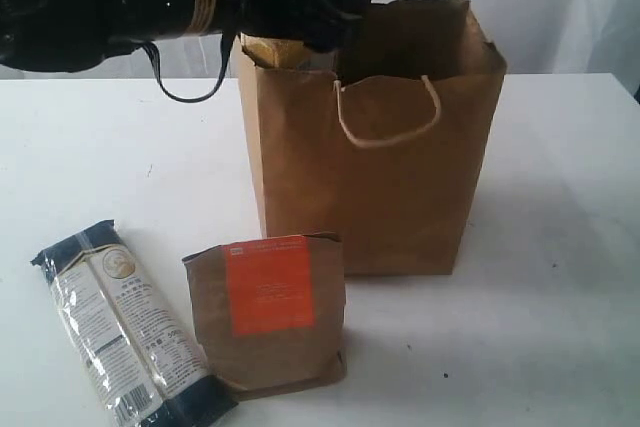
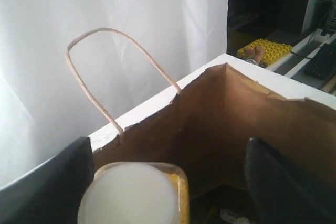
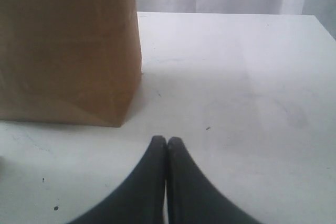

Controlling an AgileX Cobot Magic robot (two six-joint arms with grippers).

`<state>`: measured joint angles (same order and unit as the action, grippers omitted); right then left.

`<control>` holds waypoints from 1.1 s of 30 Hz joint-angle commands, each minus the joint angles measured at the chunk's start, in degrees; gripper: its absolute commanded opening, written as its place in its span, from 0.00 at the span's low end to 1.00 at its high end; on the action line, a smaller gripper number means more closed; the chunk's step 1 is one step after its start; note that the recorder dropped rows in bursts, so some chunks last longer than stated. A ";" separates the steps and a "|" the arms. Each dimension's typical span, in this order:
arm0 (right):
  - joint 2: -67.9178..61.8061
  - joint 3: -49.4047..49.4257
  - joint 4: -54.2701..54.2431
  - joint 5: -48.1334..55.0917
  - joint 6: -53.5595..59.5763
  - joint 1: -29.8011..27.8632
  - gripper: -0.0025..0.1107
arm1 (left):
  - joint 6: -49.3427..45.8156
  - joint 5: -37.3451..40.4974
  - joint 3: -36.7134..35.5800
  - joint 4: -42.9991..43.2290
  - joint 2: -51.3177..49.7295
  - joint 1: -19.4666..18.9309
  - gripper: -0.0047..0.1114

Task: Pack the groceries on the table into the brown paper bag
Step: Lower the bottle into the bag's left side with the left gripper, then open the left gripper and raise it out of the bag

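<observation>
Nearest camera: long noodle packet (image 1: 125, 332) is lying flat on the bench (image 1: 560, 327) with the brown pouch (image 1: 268, 312) standing just beside it, both outside the brown paper bag (image 1: 390, 177).
Bottle: yellow-grain bottle (image 2: 131, 198) is showing upright in the bag's mouth, and I cannot tell what it is resting on.
Left gripper (image 2: 168, 177): jaws are standing wide either side of the cap, gripping nothing.
Right gripper (image 3: 167, 145): closed tight, empty, hovering low beside the bag's base.
Risk: I am judging that pulling out could catch the cord handle (image 2: 84, 85) or the rim, tipping the bag.
</observation>
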<state>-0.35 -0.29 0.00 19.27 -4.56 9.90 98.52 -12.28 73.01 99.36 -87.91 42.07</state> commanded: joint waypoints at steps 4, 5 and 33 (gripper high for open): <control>0.35 0.29 0.00 -0.06 -0.19 -0.20 0.02 | 2.45 -1.93 0.67 0.59 1.16 0.40 0.72; 0.35 0.29 0.00 -0.06 -0.19 -0.20 0.02 | 2.55 -1.63 0.77 0.59 1.31 0.40 0.72; 0.35 0.29 0.00 -0.06 -0.19 -0.20 0.02 | 1.76 0.22 5.73 0.59 4.45 0.40 0.72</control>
<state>-0.35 -0.29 0.00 19.27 -4.56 9.90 100.13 -10.13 78.39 99.24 -84.98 42.07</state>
